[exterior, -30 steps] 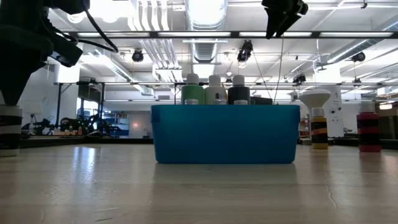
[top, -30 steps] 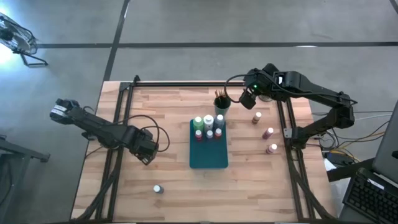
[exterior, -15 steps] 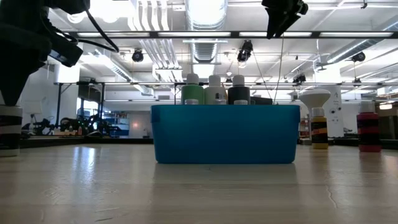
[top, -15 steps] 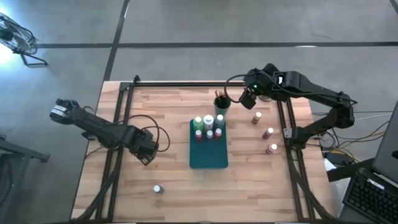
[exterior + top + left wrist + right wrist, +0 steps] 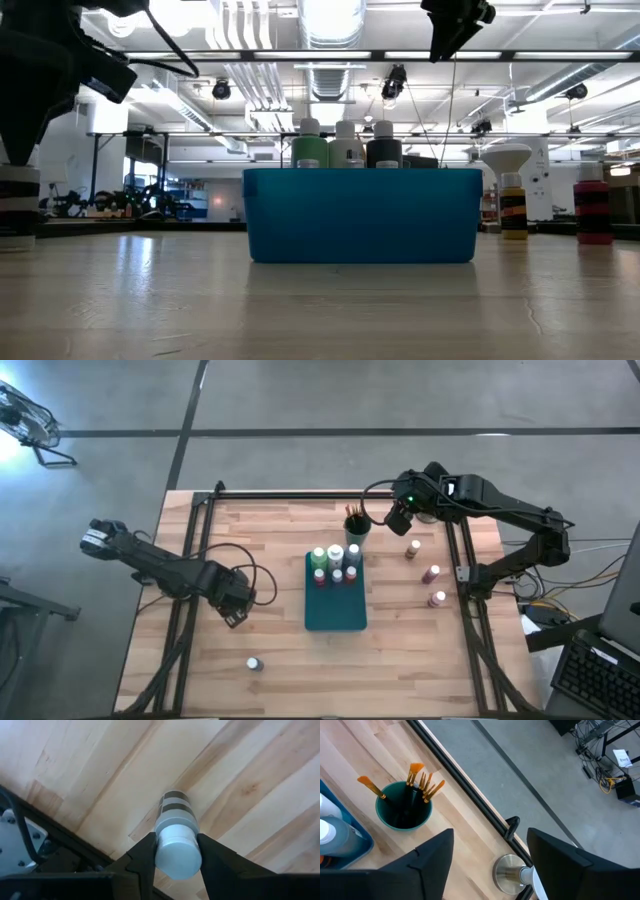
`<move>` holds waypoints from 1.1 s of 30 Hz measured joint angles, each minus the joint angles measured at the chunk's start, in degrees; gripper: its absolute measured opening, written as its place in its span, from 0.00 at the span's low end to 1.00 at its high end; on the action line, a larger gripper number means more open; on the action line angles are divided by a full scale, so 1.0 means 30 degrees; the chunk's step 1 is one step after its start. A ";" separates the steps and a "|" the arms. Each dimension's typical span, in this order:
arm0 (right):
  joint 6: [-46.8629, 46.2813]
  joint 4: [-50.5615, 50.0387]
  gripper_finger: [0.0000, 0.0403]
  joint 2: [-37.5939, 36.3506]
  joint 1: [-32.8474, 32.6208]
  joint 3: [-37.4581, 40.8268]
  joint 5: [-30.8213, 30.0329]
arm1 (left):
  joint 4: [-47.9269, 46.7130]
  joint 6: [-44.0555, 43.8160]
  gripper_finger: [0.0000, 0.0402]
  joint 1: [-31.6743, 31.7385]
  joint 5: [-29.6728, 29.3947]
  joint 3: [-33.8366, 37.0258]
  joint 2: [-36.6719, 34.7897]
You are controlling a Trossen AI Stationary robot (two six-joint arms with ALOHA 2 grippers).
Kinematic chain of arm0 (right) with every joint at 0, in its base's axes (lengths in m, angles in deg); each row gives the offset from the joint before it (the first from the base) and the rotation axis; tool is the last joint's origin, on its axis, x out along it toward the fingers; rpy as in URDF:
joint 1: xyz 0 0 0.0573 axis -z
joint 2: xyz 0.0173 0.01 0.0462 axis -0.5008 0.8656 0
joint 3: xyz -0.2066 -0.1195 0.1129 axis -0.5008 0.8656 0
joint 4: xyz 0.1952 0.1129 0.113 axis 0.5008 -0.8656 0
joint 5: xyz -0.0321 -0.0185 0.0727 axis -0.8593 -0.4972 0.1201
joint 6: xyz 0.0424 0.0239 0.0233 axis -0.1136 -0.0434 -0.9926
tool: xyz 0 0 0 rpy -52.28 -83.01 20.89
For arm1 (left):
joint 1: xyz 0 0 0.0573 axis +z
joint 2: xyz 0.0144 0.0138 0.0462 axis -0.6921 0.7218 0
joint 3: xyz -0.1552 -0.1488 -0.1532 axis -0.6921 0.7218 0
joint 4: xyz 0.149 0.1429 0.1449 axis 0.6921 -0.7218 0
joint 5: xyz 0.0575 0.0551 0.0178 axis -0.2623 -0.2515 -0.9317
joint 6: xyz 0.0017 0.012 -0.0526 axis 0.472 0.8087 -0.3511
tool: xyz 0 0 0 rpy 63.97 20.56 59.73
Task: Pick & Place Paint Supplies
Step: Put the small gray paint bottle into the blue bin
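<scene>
Nearest us, our left claw (image 5: 176, 851) reaches steeply down over the wooden plank counter (image 5: 280, 560), its fingers (image 5: 145, 852) clamped on the white cap of a small grey-banded paint bottle (image 5: 176, 827) standing upright, long axis vertical. Farther off, our right claw (image 5: 399, 520) hovers high, spread and empty, beside the teal cup of orange-tipped brushes (image 5: 404, 804).

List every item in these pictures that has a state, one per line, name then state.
left gripper: shut on the grey bottle, at the table's left side.
grey bottle: upright, capped, clamped between the fingers.
right gripper: open, empty, raised beside the brush cup.
brush cup: upright, holding brushes.
blue bin: upright, several capped bottles standing at its far end.
loose bottle: upright on the table, near edge.
</scene>
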 joint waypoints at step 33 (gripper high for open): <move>0.0000 0.0000 0.75 0.0000 0.0002 0.0000 -0.0006 | 0.0812 0.3321 0.33 0.0958 -0.0238 -0.0760 0.0000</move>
